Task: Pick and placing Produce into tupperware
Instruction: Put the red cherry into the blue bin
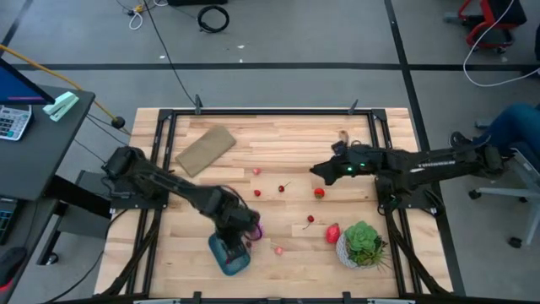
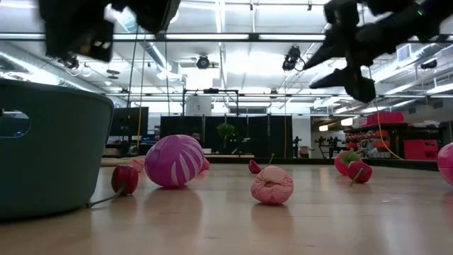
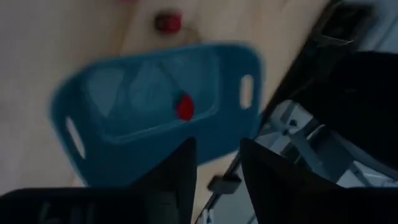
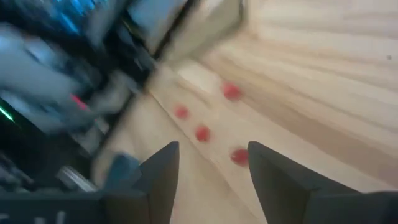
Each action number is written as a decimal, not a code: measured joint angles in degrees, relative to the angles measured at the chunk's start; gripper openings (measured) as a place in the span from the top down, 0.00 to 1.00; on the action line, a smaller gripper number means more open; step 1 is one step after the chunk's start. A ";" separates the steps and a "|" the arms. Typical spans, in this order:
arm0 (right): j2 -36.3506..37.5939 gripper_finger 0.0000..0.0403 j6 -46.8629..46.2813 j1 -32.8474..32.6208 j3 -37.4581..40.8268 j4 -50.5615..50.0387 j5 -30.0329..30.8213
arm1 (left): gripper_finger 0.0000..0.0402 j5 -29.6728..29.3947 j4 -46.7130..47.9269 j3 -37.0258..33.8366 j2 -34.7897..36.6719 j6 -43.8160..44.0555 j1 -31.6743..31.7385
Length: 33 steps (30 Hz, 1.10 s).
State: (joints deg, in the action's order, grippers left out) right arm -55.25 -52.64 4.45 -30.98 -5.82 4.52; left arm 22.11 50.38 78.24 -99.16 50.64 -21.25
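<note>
Teal tupperware (image 3: 155, 106) holding one red berry (image 3: 185, 107) sits below the left hand (image 3: 217, 165), fingers parted.

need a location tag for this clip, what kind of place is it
Most likely a robotics lab or workshop: a wooden table on a black frame, cables across the grey floor, and an open hall with ceiling strip lights behind it.

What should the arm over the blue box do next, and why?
Probably lift the left tool clear and go for another piece. Its fingers stand apart with nothing between them, and a red piece already lies inside the blue container, while the magenta piece waits beside it.
</note>
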 joint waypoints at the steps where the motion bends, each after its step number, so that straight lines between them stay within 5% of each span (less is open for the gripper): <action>1: -2.33 0.51 1.75 -0.02 -2.91 -4.84 -0.34 | 0.70 -0.58 0.57 0.37 1.15 -1.17 0.69; 4: -9.40 0.52 5.02 0.55 -9.02 -11.92 -0.47 | 0.72 -3.02 5.14 1.55 4.56 -3.39 2.95; 11: -26.10 0.55 7.30 1.96 -16.85 -11.55 -3.16 | 0.74 -10.63 6.22 2.53 14.63 -5.01 7.28; 17: -37.20 0.56 7.23 2.32 -21.76 -11.91 -6.11 | 0.75 -24.12 6.80 2.54 22.78 -4.94 8.94; 21: -40.95 0.57 7.32 2.30 -23.72 -11.77 -6.17 | 0.75 -29.67 6.98 2.54 25.84 -5.45 9.33; 33: -43.17 0.57 7.23 2.03 -23.94 -10.72 -5.93 | 0.77 -32.44 7.46 2.54 27.22 -8.29 9.33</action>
State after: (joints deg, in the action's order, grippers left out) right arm -98.42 -45.41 6.47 -54.92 -16.54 -1.40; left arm -10.33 57.84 80.77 -71.94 42.35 -11.93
